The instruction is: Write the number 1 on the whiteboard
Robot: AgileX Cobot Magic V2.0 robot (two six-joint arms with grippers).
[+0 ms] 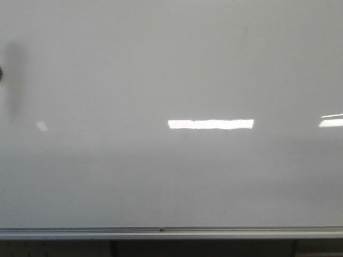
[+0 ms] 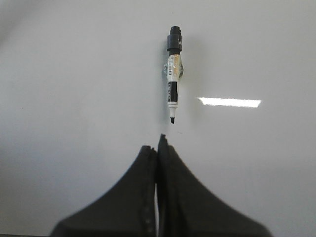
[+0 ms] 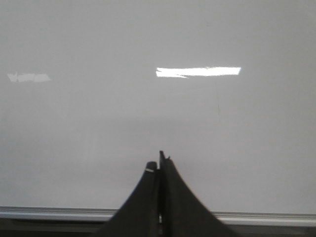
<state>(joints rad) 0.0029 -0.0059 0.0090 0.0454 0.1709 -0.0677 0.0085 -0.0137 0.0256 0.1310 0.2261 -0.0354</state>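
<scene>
The whiteboard [image 1: 171,176] fills the front view, glossy white-grey, with a silver bottom rail [image 1: 161,231]. A faint thin slanted dark stroke [image 1: 246,30] sits high on its right part; it also shows faintly in the right wrist view [image 3: 217,102]. In the left wrist view a marker [image 2: 173,84] hangs on the board in a small clip, black end up, bare nib down. My left gripper [image 2: 159,144] is shut and empty, just short of the nib. My right gripper [image 3: 159,160] is shut and empty, facing the board [image 3: 98,128] above the rail [image 3: 49,213]. Neither gripper shows in the front view.
Bright rectangular light reflections [image 1: 210,124] lie across the board. A small dark object [image 1: 1,72] with a long shadow [image 1: 14,80] sits at the board's left edge. Below the rail is a dark gap [image 1: 203,249].
</scene>
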